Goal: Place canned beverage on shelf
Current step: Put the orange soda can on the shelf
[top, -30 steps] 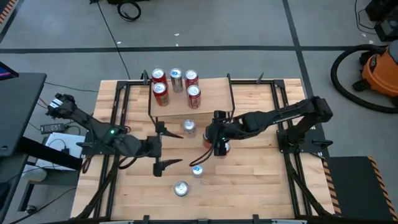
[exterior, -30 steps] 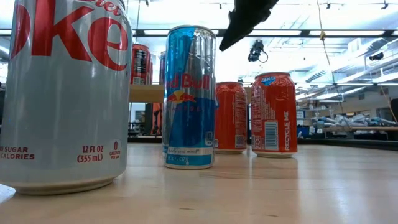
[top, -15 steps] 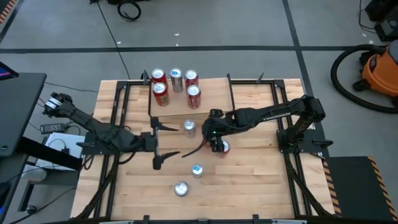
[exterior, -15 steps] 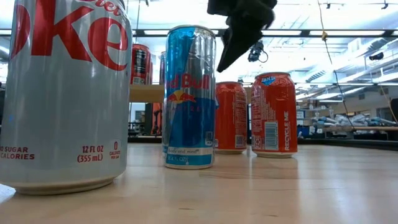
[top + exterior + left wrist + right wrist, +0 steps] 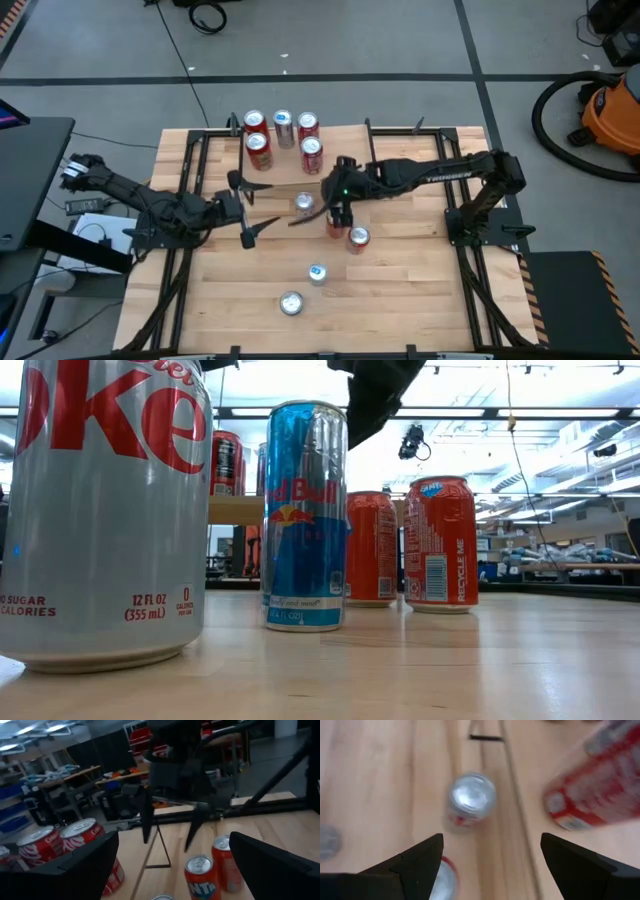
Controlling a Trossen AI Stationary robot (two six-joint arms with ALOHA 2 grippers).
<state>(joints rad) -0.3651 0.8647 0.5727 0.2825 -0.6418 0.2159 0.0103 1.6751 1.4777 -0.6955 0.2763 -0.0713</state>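
Observation:
The shelf [image 5: 340, 150] stands at the table's far middle, with several red and silver cans [image 5: 284, 135] upright on its top board. On the table stand a silver can [image 5: 303, 204], two orange cans [image 5: 358, 238], a blue can [image 5: 317, 272] and a large silver can [image 5: 291, 303]. My right gripper [image 5: 318, 195] is open and empty. It hangs above and just right of the silver can [image 5: 470, 795], at the shelf's near edge. It also shows in the low view [image 5: 375, 395]. My left gripper [image 5: 241, 208] is open and empty, left of the silver can.
In the low view the large silver can [image 5: 100, 510] and the blue can [image 5: 303, 515] stand nearest, with the orange cans [image 5: 440, 545] behind. The arms' black frames run along the table's left [image 5: 185, 170] and right [image 5: 460, 170] sides. Bare wood [image 5: 420, 290] lies at the near right.
My right gripper has gone from over the orange cans toward the table's far edge, toward the shelf, staying open. My left gripper has drawn back toward the table's left and far edges. The cans have kept still.

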